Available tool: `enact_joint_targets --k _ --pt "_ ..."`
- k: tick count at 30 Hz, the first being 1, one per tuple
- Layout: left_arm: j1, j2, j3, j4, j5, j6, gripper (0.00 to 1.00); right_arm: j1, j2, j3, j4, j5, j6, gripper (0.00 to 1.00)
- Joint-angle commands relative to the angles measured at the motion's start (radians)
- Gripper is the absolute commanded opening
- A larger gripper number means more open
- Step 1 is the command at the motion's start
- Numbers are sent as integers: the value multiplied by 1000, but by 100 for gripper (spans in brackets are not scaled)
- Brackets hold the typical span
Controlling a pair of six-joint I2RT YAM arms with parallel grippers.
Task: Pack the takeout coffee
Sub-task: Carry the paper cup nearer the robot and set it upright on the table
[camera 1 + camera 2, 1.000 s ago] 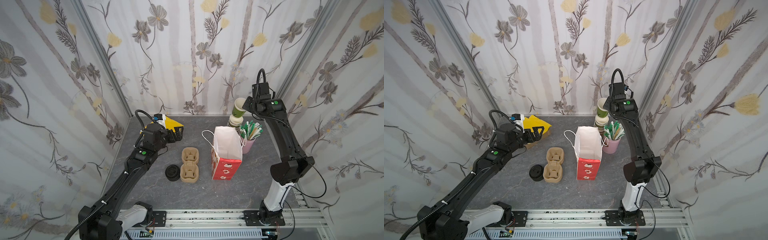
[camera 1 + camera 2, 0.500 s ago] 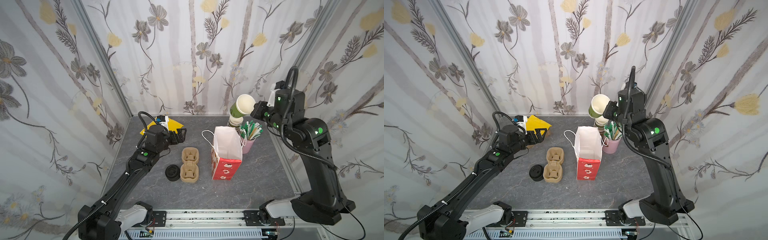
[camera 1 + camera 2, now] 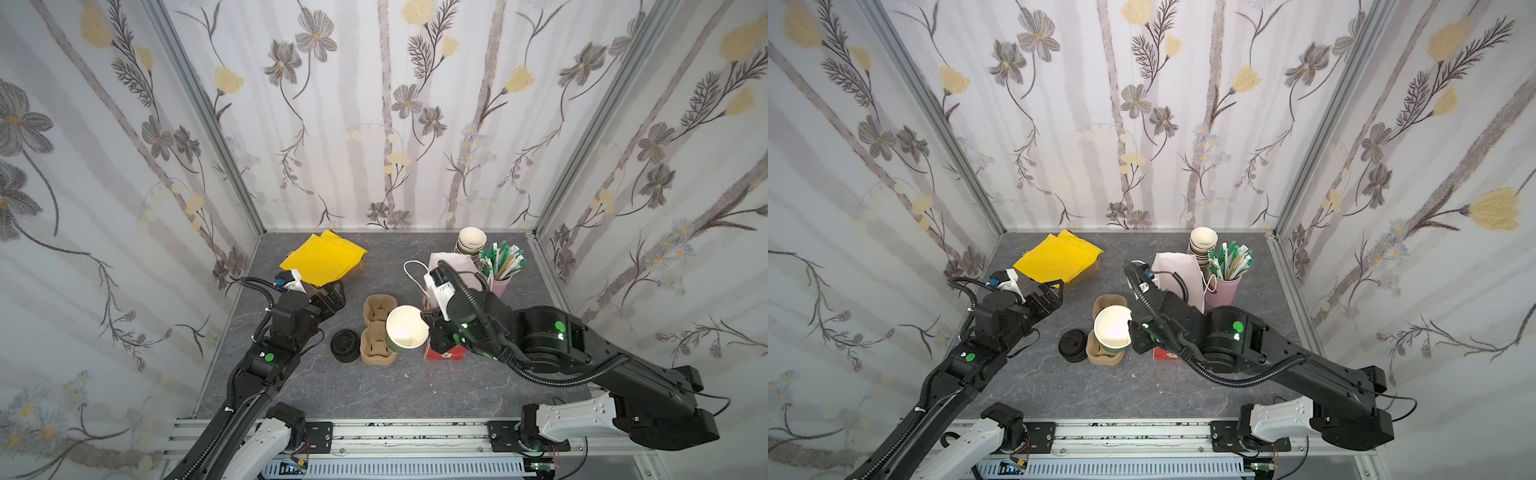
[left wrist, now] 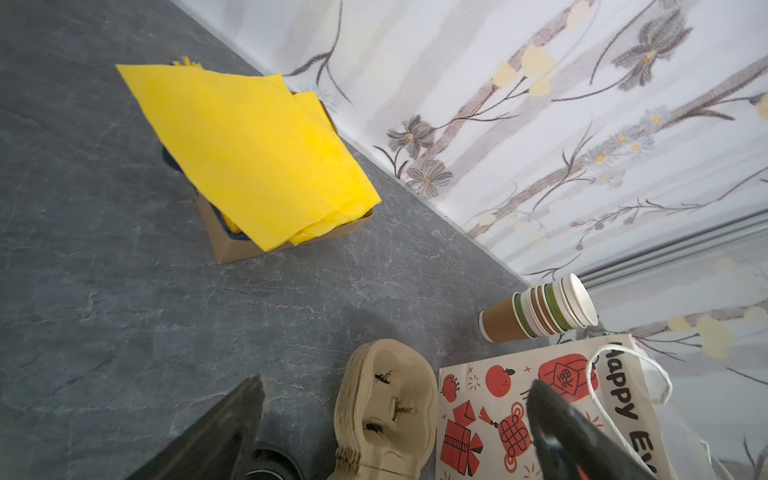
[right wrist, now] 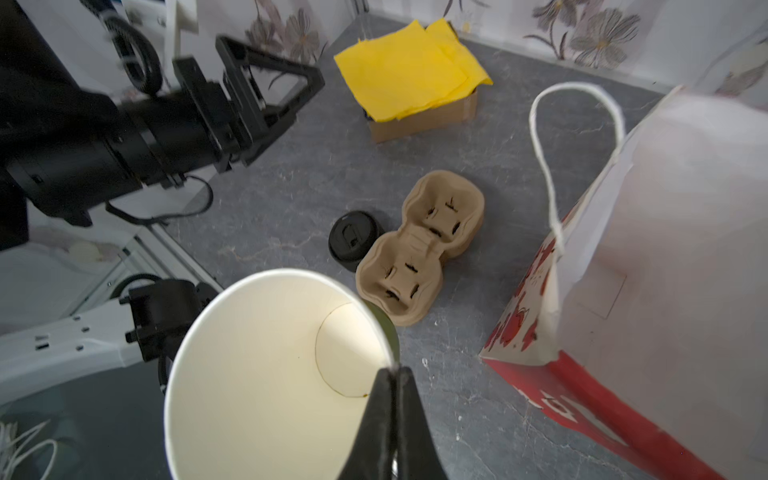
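The takeout coffee is out of view. My right gripper [image 3: 428, 328] [image 3: 1131, 332] [image 5: 390, 370] is shut on the rim of a lidless green paper cup [image 3: 406, 336] [image 3: 1112, 332] [image 5: 266, 374] with a cream inside. The cup hangs tilted over the near end of the brown pulp cup carrier [image 3: 377, 307] [image 5: 419, 249]. A short pile of black lids [image 3: 345, 345] [image 5: 353, 239] lies left of the carrier. The red-and-white paper bag [image 3: 451, 266] [image 5: 665, 249] stands just right of it. My left gripper [image 3: 332, 297] [image 4: 395, 384] [image 5: 270, 83] is open and empty, left of the carrier.
A stack of lidless cups [image 3: 471, 241] [image 4: 540, 311] and a pink cup of stirrers [image 3: 500, 266] stand at the back right. A cardboard box of yellow napkins [image 3: 322, 257] [image 4: 253, 153] sits at the back left. Patterned walls close in three sides.
My right arm has swung the green cup from above the cup stack at the back right down and forward to over the carrier. The left gripper has drawn back toward the front left, off the yellow napkins.
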State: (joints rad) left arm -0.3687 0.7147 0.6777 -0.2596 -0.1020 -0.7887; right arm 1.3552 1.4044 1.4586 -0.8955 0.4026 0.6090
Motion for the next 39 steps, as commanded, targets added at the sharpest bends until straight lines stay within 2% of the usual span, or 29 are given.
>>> enact_joint_targets --k 1,10,30,31,35,37,39 --pt "10 -37 -22 -68 -50 -97 100 59 13 -127 156 33 76 0" --pt "14 -84 -53 -93 -25 -137 100 91 37 -458 425 26 199 0" --pt "16 -40 -21 -95 -13 -101 100 91 171 -488 384 102 321 0" --pt "16 -41 -22 -95 -15 -101 100 91 172 -486 380 105 323 5" --pt "16 -36 -17 -95 -16 -95 99 92 165 -465 360 112 328 39" --pt "17 -30 -15 -94 -15 -93 99 92 158 -446 345 118 327 53" --pt "18 -22 -10 -95 -13 -89 99 91 145 -412 321 126 322 61"
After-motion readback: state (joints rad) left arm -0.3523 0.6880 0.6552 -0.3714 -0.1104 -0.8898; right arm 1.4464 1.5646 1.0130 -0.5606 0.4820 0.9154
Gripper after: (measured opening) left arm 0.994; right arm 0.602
